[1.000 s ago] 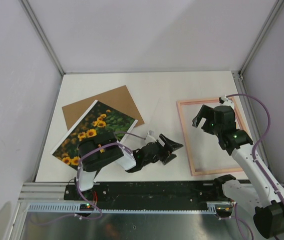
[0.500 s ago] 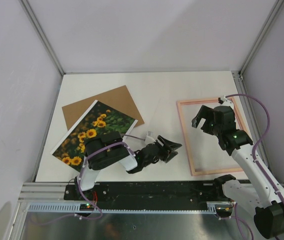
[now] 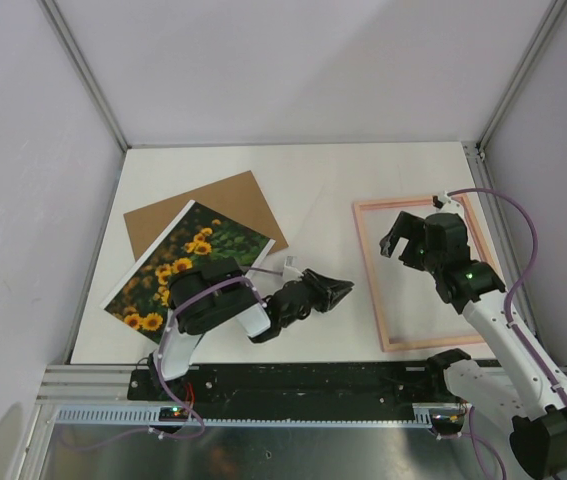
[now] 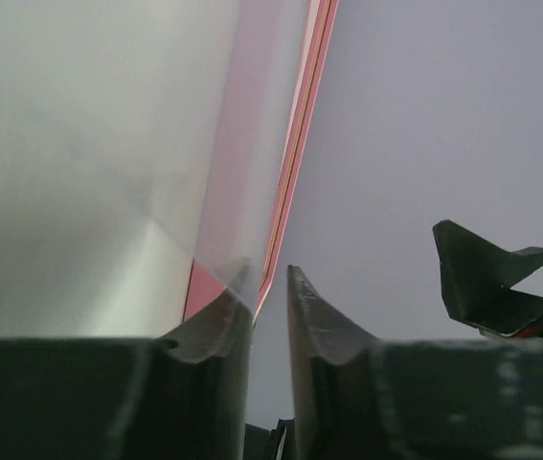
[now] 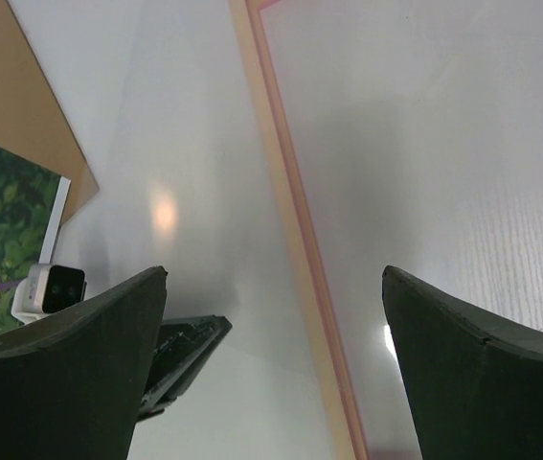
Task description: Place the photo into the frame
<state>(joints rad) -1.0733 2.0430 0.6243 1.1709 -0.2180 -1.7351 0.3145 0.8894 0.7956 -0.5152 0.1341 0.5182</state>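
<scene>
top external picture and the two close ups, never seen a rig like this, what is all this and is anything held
These are two robot arms, a left arm and a right arm, bolted at the near edge of a white table. The wide picture comes from a fixed camera above and behind them. The other two come from cameras on the wrists, so each shows its own dark fingers at the bottom.

On the table lie a sunflower photo, resting partly on a brown board, and to the right a pale pink frame.

The right tool hangs wide open over one long rail of the frame and holds nothing. The left tool points toward the frame with its jaws nearly together. Whether they pinch anything cannot be told.
</scene>
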